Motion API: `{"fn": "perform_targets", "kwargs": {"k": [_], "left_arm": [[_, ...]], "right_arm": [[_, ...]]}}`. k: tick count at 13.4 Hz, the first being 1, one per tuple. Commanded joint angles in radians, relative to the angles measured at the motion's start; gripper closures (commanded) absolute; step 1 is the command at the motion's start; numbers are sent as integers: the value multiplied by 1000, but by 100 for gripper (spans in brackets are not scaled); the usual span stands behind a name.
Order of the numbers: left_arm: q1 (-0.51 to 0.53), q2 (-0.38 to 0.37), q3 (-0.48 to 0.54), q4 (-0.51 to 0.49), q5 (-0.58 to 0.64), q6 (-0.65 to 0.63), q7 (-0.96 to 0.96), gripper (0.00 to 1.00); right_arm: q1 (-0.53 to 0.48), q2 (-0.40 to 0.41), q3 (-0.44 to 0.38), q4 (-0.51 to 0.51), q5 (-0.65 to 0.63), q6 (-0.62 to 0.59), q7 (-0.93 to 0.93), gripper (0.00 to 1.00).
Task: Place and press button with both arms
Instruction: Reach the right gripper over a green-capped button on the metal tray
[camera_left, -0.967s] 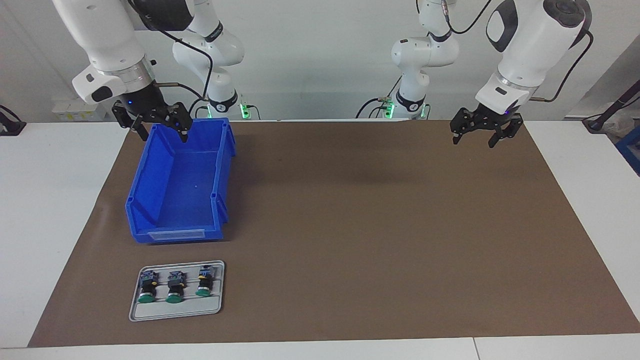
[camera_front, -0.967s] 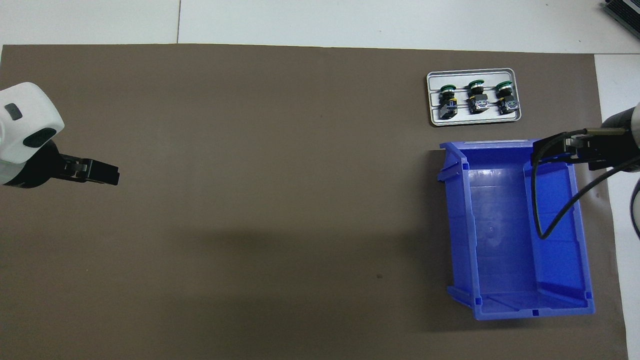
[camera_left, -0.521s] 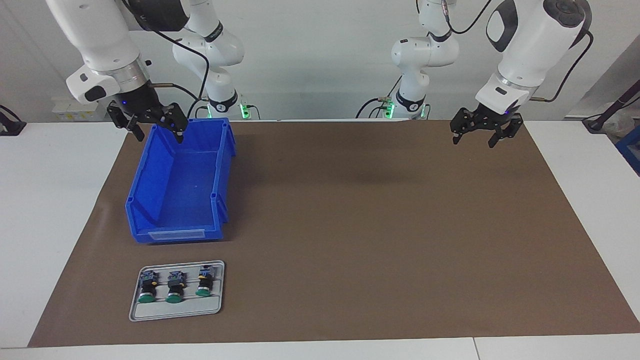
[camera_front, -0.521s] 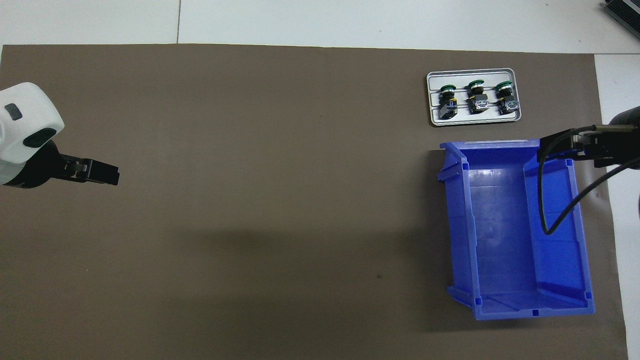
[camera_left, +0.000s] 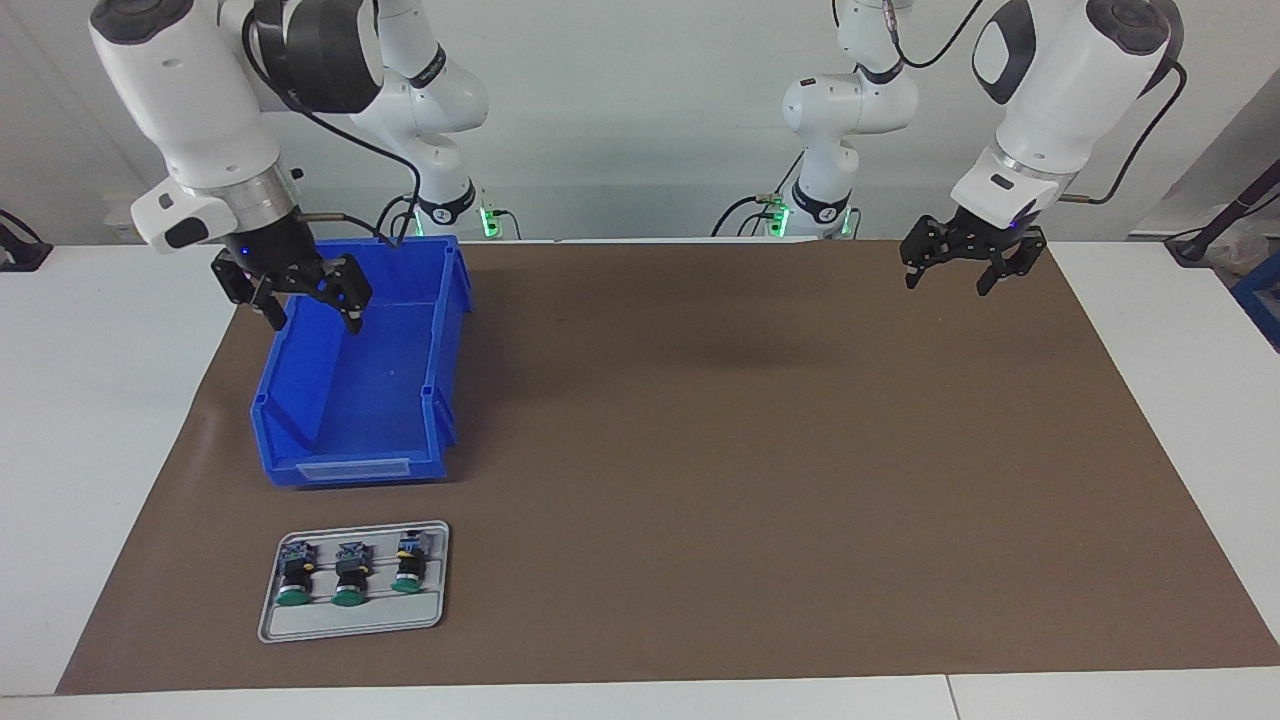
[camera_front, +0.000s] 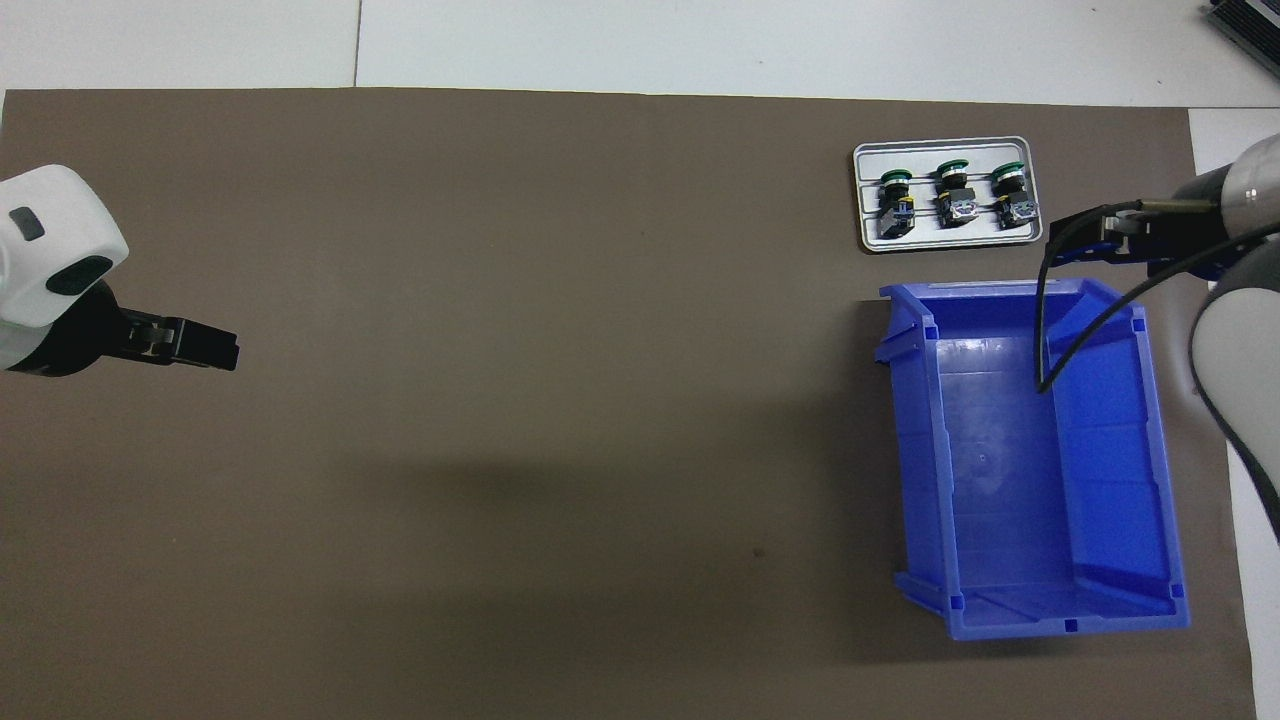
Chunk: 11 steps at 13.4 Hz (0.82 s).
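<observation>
Right tool (camera_left: 303, 308) has come forward over blue bin (camera_left: 340, 440).

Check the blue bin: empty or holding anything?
Empty. The blue bin shows only its bare floor; all three buttons lie in the grey tray.

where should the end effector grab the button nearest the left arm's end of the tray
Grip that button across its black cylindrical middle, coming straight down from above. It lies flat on the tray, green cap pointing away from the robots, and its neighbour lies apart from it, leaving room for fingers on either side.
</observation>
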<state>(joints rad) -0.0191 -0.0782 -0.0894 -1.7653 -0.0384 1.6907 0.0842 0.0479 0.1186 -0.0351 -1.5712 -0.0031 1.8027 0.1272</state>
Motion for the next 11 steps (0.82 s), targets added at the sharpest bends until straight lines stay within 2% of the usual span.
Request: {"fn": "perform_targets", "kwargs": {"k": [1,3,7,11], "left_arm": [[8,-22,-4,-29,5,18,6,0],[8,-22,-6,-28,5,18,6,0],[8,-22,-4,-28,5,18,6,0],[8,-22,-4,-28,5,18,6,0]], "right_arm": [[-13,137,6,107,23,36,-3,5],[-39,270,14,233,21,47,-21,5],[-54,453,14,358,48,169,-125,8],[-54,552,14,370,48,239,-225,12]]}}
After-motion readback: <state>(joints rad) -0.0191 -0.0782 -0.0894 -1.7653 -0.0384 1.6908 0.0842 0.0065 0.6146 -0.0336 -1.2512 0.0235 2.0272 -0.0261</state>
